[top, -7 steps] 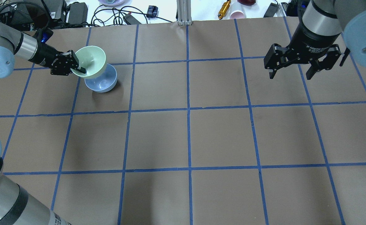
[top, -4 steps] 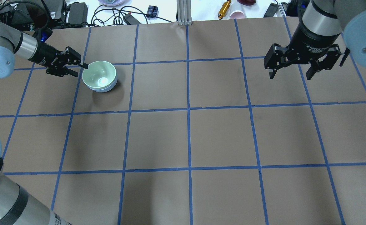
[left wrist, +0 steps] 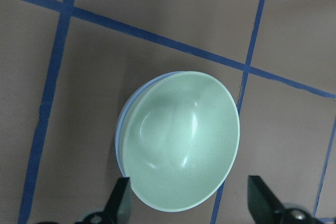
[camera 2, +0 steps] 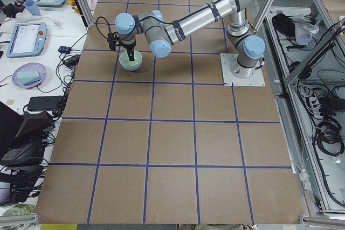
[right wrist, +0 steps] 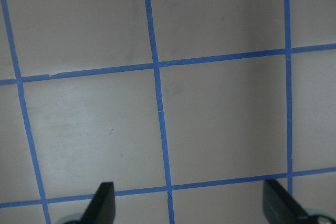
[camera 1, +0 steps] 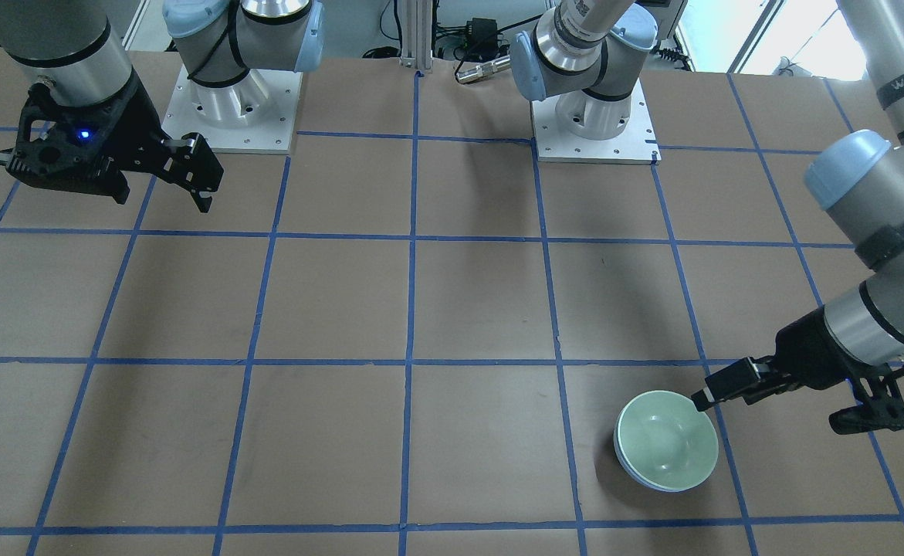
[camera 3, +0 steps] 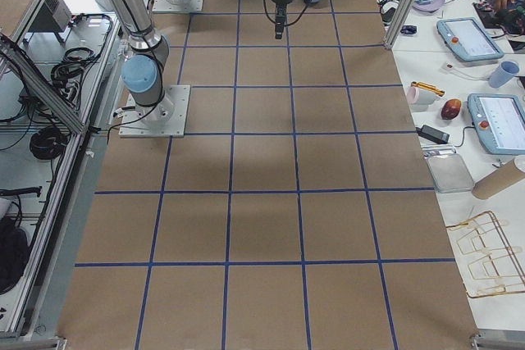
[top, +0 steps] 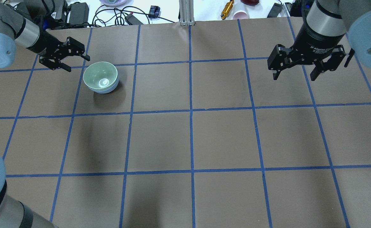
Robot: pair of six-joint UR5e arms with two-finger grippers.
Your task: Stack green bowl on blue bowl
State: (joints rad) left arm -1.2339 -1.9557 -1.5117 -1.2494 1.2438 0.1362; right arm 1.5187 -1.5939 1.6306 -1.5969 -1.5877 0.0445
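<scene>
Seeing green bowl [top: 100, 77] sitting upright, nested inside blue bowl [top: 110, 90], with only a thin blue edge peeking out under green rim. Finding the stack just ahead of left gripper [top: 79, 64] fingertips in overhead view, near them, with a clear gap showing, not touching. Noting left fingers [left wrist: 119, 207] spreading wide apart, clamping nothing. In left wrist view, framing the stack between and just beyond the two tips, green rim lying close to them. From front view, catching one left fingertip sitting just beside green rim; cannot tell contact from that angle. Seeing right gripper [top: 294, 77] hanging over table [top: 191, 139], well apart from both bowls, on the far side from left fingers. Noting right fingers [right wrist: 103, 201] also standing wide apart, with nothing between them but brown surface and blue tape [right wrist: 157, 93] lines. Placing the stack on table inside one tape square, near the corner closest to left fingertips, with a tape line running just beside it.
</scene>
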